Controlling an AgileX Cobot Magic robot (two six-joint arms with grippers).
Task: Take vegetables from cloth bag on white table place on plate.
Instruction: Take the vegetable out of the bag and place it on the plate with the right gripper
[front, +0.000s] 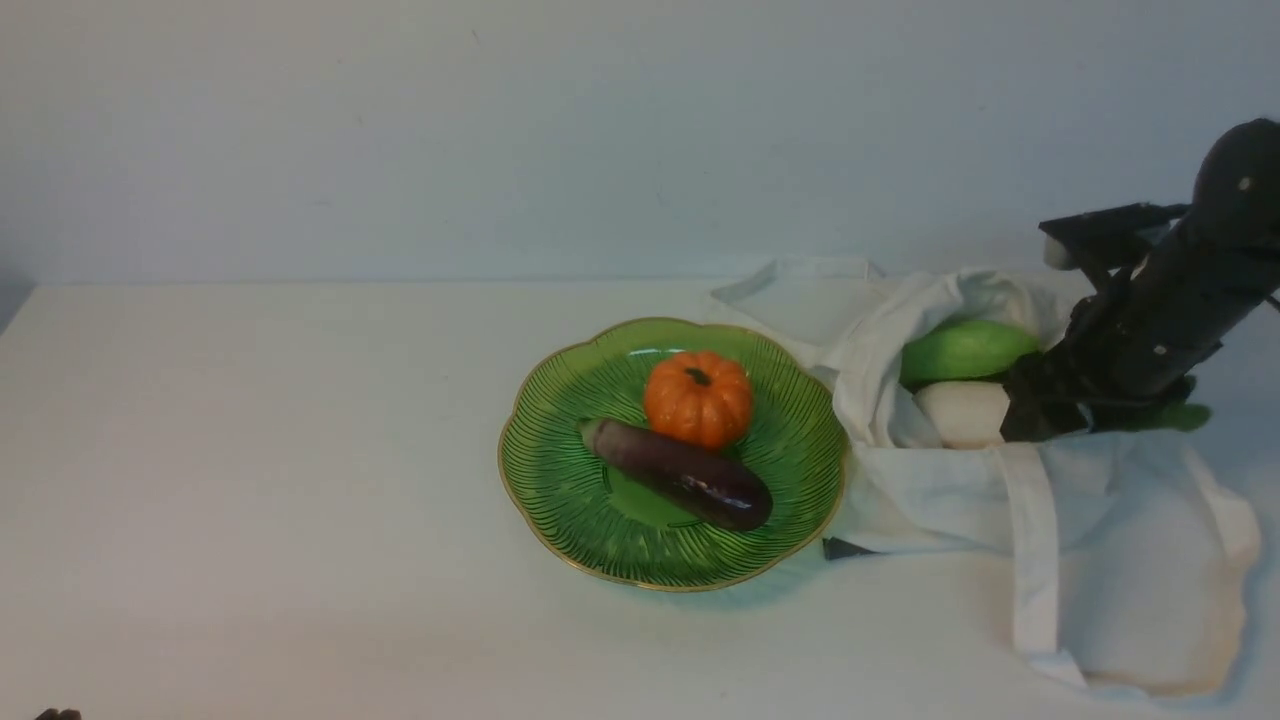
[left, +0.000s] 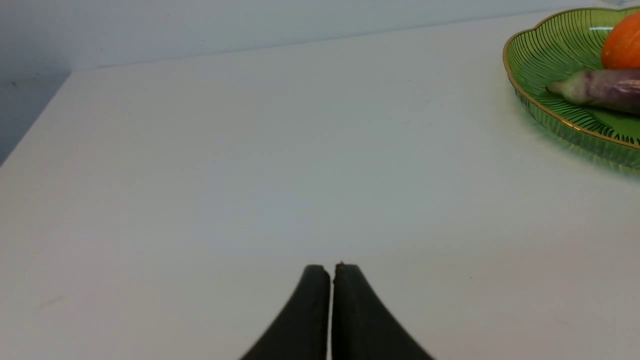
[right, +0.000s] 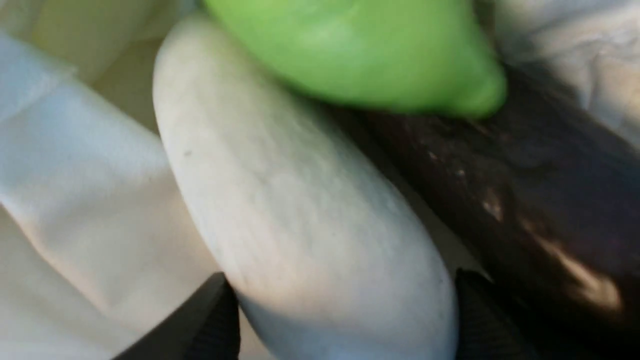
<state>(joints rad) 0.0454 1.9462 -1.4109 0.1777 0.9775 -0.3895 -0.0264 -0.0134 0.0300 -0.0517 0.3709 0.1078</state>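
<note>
- Right arm (front: 1170, 300): black, thick and tube-like, capped by a rounded joint with a small pale dot.
- A flat black bracket (front: 1105, 228) sticks out from it, pale at one end.
- Left gripper (left: 331, 270): two matte black fingers, curved and tapering.
- Right gripper's fingers (right: 215, 325): black, finely ribbed.

Two eggplants (front: 680, 487) (right: 540, 210) are counted. One pumpkin (front: 698, 398), one gourd (front: 965, 350) and one radish (front: 962, 412) are seen. One plate (front: 560, 470) and one bag (front: 1130, 520) are also noted

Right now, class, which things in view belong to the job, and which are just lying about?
Job: cloth bag, radish, gourd, bagged eggplant, plate, pumpkin, plated eggplant, white table, right gripper.
Lying about: small dark unidentified bit at the bag's edge; idle left gripper.
</note>
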